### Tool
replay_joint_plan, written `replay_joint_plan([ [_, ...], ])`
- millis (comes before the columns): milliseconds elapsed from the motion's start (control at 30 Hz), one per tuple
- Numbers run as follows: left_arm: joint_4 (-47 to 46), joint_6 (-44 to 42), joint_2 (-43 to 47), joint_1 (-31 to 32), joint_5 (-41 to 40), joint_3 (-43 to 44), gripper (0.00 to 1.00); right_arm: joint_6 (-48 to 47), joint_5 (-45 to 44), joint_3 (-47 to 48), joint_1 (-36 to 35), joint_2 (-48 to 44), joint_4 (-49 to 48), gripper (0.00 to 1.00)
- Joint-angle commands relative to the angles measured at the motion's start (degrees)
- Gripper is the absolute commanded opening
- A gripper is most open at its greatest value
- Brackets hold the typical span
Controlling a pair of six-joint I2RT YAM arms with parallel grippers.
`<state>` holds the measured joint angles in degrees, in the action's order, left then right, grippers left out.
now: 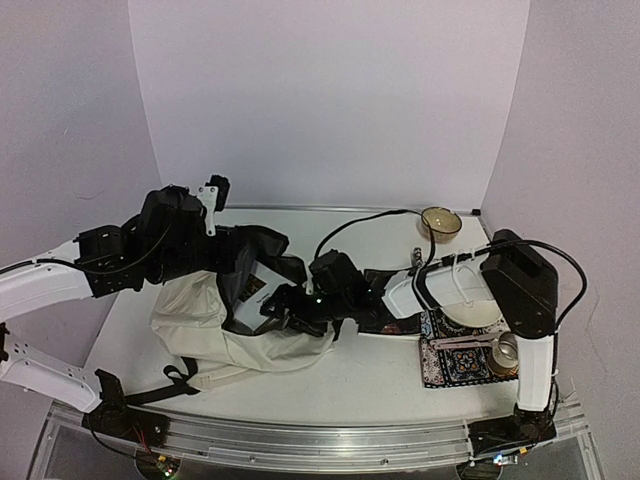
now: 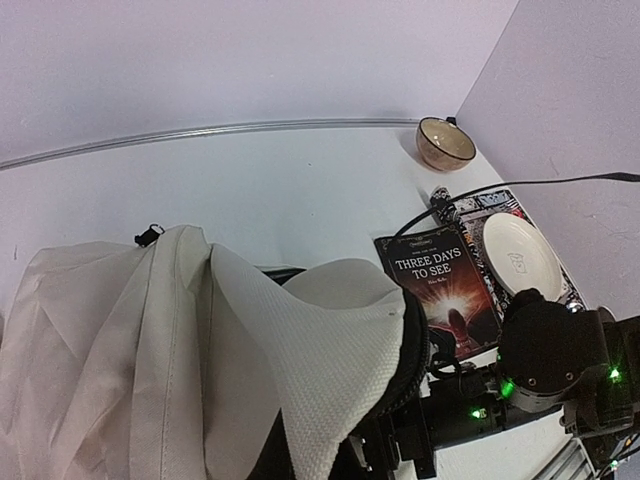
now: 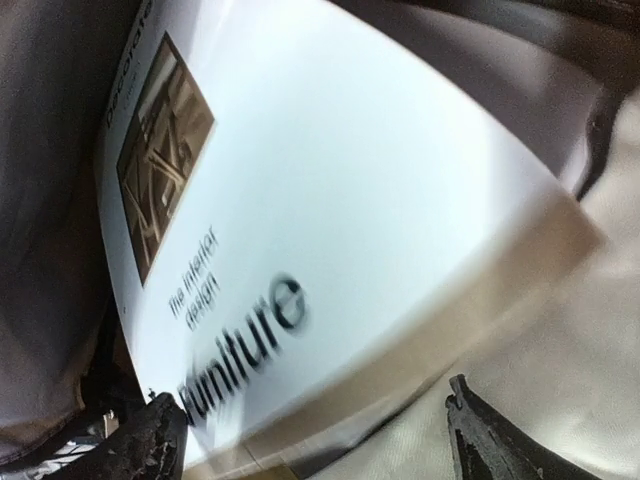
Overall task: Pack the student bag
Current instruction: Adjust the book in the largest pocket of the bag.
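My left gripper [image 1: 229,246] is clamped on the student bag [image 1: 200,318], lifting its mouth at centre-left. My right gripper [image 3: 316,418] stands apart at the white book [image 3: 350,200]; I'd back out straight, without dragging it.

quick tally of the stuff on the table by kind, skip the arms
bags: 1, student bag
books: 2, white book, dark book
bowls: 1, tan bowl
plates: 1, white plate
mats: 1, patterned mat
cups: 1, small cup
utensils: 1 set, pink utensils
total: 8
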<state>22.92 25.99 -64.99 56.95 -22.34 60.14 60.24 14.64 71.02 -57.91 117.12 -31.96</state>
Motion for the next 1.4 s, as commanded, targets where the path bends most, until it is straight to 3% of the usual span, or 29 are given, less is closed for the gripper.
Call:
replay_joint_plan([
  [0,-1.5,0.2,2.9,-0.3,-2.5,0.2,0.0,-3.9,1.1,11.4,-0.2,5.6,3.1,0.88],
  [233,0.7,0.0,3.8,-0.9,-4.8,-0.8,0.0,-9.1,4.2,20.8,-0.8,11.0,8.4,0.89],
  [433,2.6,0.1,4.3,-1.5,-7.4,-3.4,0.0,-16.2,0.2,13.1,-0.5,3.0,13.2,0.97],
  [833,1.8,4.6,2.0,-7.9,-1.8,-10.0,0.0,-33.1,-10.3,4.1,2.7,-13.9,31.4,0.98],
  [1000,-0.3,4.7,2.3,-8.3,0.9,-9.9,0.0,-32.5,-6.6,6.0,2.8,-11.6,31.9,0.98],
  [1367,-0.9,3.7,3.9,-8.3,5.7,-7.2,0.0,-31.1,1.7,16.3,0.5,1.3,25.0,0.87],
])
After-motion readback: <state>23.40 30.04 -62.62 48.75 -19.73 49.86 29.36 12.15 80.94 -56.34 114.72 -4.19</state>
